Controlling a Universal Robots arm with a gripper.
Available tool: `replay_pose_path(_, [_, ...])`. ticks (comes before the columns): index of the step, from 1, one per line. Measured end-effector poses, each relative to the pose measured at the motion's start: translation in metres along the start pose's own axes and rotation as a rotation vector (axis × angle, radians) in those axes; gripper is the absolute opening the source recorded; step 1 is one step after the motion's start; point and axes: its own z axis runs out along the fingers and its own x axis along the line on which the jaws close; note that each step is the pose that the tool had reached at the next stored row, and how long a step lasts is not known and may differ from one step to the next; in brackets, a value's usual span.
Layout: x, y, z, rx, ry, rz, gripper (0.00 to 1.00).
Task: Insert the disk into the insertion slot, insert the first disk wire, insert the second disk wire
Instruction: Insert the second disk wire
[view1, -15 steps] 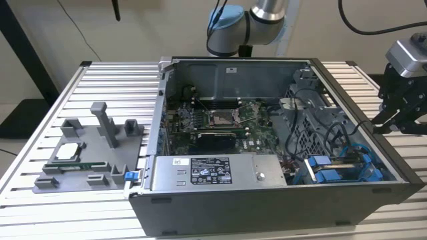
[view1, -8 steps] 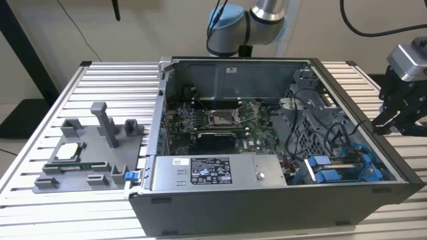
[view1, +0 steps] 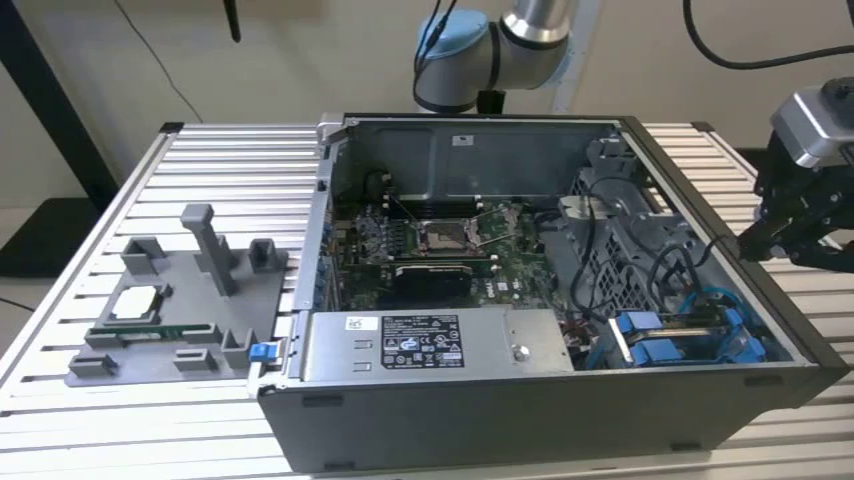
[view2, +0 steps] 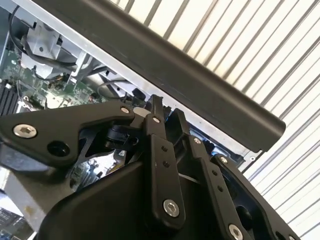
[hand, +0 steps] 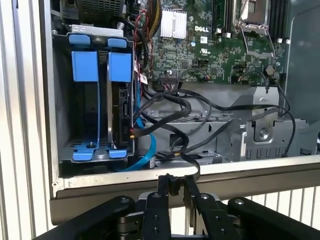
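Observation:
The insertion slot (hand: 62, 115) is a grey bay with bright blue tabs (hand: 84, 65) in the case corner, also seen in the exterior view (view1: 681, 338). The disk (hand: 121, 110) stands on edge in the bay, in the compartment nearer the motherboard, between blue carrier pieces. A blue wire (hand: 146, 152) curls beside the disk's edge, and black wires (hand: 200, 107) loop across the metal cage. My gripper (hand: 176, 184) hovers outside the case, just over its rim (hand: 240, 172). It has the end of a black cable between its fingertips. It also shows in the second wrist view (view2: 166, 111) and at the exterior view's right (view1: 763, 240).
The open computer case lies on a slatted metal table (view1: 80, 420). Inside are the motherboard with its square socket (view1: 445, 235) and a grey power-supply box (view1: 427, 343). A grey fixture tray (view1: 174, 320) with small parts sits at the exterior view's left.

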Motion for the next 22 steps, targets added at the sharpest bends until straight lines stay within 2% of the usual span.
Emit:
replay_pose_path(1, [0.0005, 0.0000, 0.0006, 0.0000, -0.0003, 0.000, 0.00])
replay_pose_path(5, [0.0026, 0.0003, 0.0035, 0.0005, -0.0003, 0.002, 0.00])
replay_pose_path(10, [0.0046, 0.0004, 0.0029, 0.0009, -0.0005, 0.003, 0.00])
replay_pose_path(16, [0.0033, 0.0048, -0.0063, 0.0012, -0.0079, 0.005, 0.00])
replay_pose_path(22, [0.0014, 0.0135, -0.0136, 0.0020, -0.0096, 0.007, 0.00])
